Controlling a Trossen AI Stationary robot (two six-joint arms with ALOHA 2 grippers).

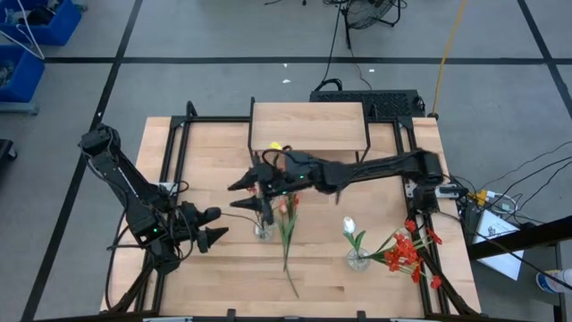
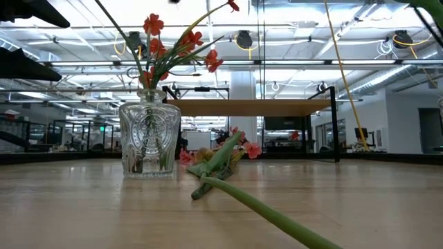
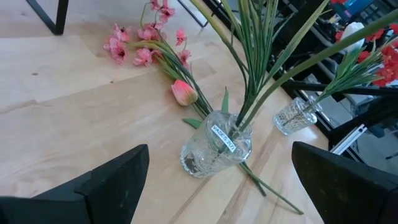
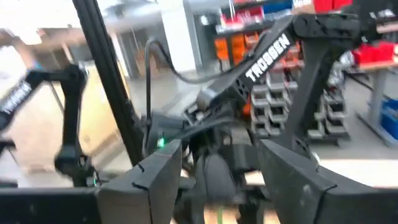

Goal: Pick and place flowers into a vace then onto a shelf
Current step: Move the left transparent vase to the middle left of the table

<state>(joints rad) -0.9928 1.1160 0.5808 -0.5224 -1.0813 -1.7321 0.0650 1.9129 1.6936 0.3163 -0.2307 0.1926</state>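
A clear glass vase [image 1: 264, 231] [image 2: 149, 138] [image 3: 217, 146] stands upright on the table and holds several green stems with red blossoms [image 2: 156, 41]. Loose flowers [image 1: 288, 237] [image 2: 221, 159] with pink blossoms [image 3: 143, 46] and a pink bud [image 3: 185, 92] lie flat on the table beside it. The shelf [image 1: 308, 125] [image 2: 249, 105] stands at the far edge. My right gripper [image 1: 234, 197] [image 4: 217, 162] hovers level above the vase, open, with nothing between its fingers. My left gripper [image 1: 219, 225] waits open to the left of the vase, apart from it.
A second glass vase [image 1: 357, 260] [image 3: 293, 115] at the near right holds a white bud [image 1: 349, 225] and red flowers [image 1: 407, 252]. Black frame rails [image 1: 174, 152] run along the table's sides. A dark keyboard [image 1: 366, 100] lies behind the shelf.
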